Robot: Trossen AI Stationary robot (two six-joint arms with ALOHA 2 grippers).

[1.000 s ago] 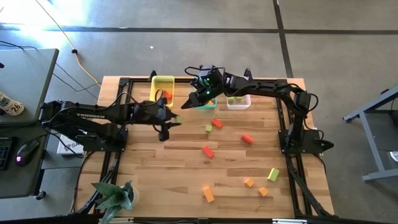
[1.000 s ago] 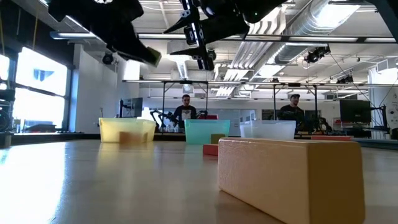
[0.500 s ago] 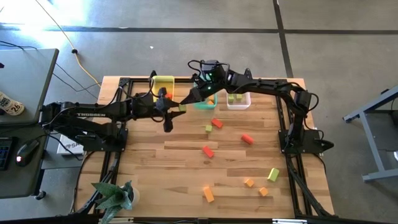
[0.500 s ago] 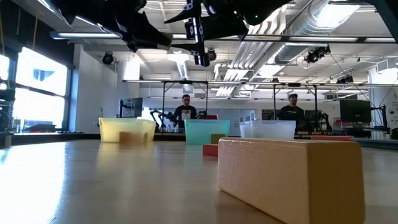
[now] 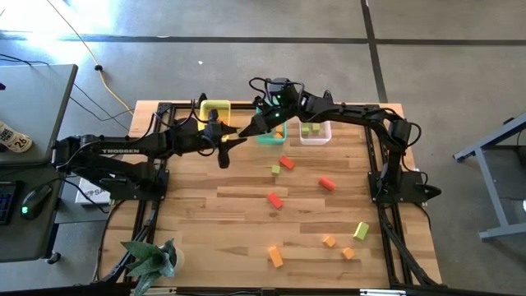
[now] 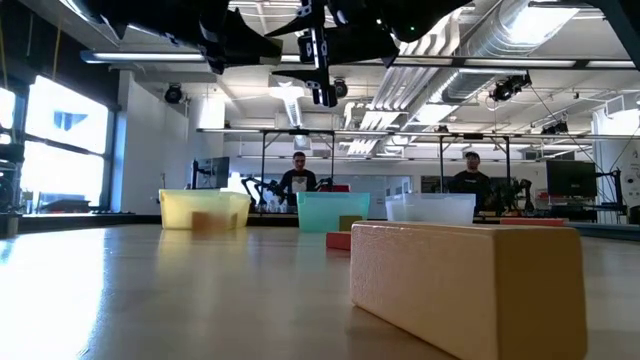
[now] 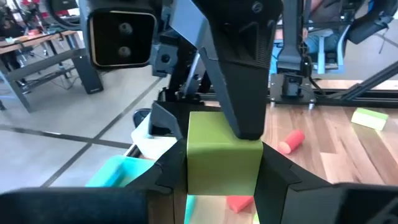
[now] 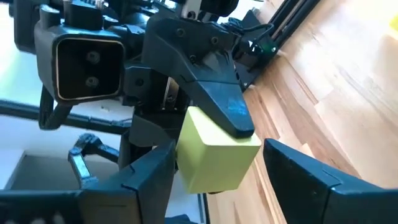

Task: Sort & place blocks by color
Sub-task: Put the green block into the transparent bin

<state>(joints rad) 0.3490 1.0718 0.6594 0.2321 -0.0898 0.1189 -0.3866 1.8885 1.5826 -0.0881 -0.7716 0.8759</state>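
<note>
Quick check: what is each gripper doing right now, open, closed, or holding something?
Left gripper: closed on a green block, held above the table.
Right gripper: open, its fingers on either side of that same block, not yet gripping it.

Your wooden desk (image 5: 197,214) carries a yellow bin (image 5: 216,108), a teal bin (image 5: 271,138) and a clear bin (image 5: 316,137) along its far edge, with red, orange and green blocks (image 5: 274,200) scattered nearer you.

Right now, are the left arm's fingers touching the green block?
Touching. The left wrist view shows the green block wedged between the left fingers, both pressed against its sides with no gap.
</note>
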